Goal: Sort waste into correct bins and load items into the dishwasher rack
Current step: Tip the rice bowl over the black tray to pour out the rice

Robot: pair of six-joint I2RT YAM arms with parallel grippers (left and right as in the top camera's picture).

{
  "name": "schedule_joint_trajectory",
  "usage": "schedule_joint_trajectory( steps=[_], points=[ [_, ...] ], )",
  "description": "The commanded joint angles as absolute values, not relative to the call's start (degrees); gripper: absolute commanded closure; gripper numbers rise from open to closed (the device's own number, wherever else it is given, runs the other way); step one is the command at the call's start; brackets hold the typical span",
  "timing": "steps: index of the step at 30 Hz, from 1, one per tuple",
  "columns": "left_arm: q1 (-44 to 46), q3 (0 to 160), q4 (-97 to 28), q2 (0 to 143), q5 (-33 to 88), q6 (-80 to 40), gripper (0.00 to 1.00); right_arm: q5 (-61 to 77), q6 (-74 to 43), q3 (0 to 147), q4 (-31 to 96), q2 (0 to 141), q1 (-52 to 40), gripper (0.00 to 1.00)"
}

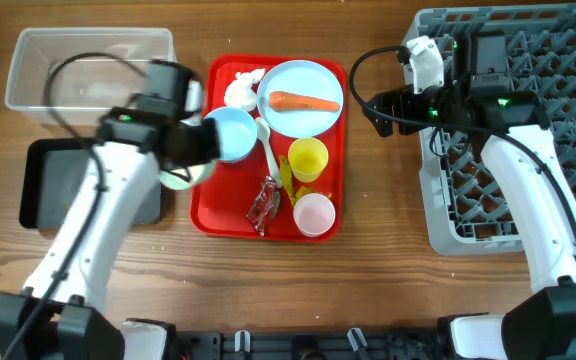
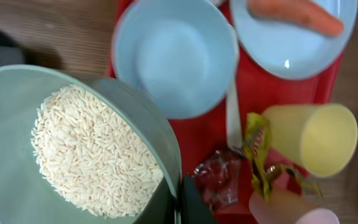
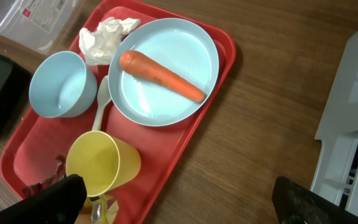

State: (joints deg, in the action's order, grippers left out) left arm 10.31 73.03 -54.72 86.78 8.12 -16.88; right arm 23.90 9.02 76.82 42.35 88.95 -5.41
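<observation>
We list, left to right:
- clear tub (image 1: 88, 65), upper left
- black tray (image 1: 43, 185), below it
- left gripper (image 2: 179, 199), clamped tight on the rim of a bowl of rice (image 2: 73, 149), at the left edge of the red tray (image 1: 208, 215)
- on that tray: empty bowl (image 1: 233, 132), napkin (image 1: 240, 90), plate (image 1: 293, 75) bearing a carrot (image 1: 305, 102), yellow cup (image 1: 308, 158), wrappers (image 1: 264, 205), pink cup (image 1: 315, 213)
- right gripper (image 3: 179, 202), jaws spread wide, holding nothing
- grey rack (image 1: 558, 130), far right

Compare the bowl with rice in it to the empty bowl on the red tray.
The rice bowl holds a heap of white rice; the empty bowl holds nothing. The rice bowl looks greyish green, the empty bowl pale blue. The left tool is shut on the rice bowl's rim, beyond the left edge of the red tray; the empty bowl sits free on that tray. Both are round, open side up.
</observation>
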Motion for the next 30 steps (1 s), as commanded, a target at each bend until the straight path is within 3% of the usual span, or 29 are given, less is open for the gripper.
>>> schedule_joint_trajectory(
  steps=[1,9,12,15,20,26,30],
  points=[
    [-1.74,73.52,-54.74,86.32,21.34,-12.05,0.96,23.68,9.06,77.12,42.02,89.69,-5.23,0.02],
    [-30.0,73.06,-54.96,91.05,54.92,5.54,0.96,23.7,8.99,77.12,41.8,89.69,-5.23,0.02],
    [-35.9,73.06,-54.96,96.03,65.71,11.7,0.96,23.73,8.97,77.12,41.52,89.69,-5.23,0.02],
    [-38.92,73.06,-54.89,102.39,73.95,15.2,0.96,23.73,8.84,77.12,41.52,89.69,-5.23,0.02],
    [-40.42,73.06,-54.74,112.49,77.14,18.02,0.96,23.73,8.84,77.12,41.65,89.69,-5.23,0.02],
    [-42.81,73.08,-56.51,113.78,90.35,18.35,0.96,23.68,8.97,77.12,41.65,89.69,-5.23,0.02],
    [-45.19,73.08,-59.88,113.75,90.37,17.37,0.96,23.7,8.97,77.12,41.63,89.69,-5.23,0.02]
  ],
)
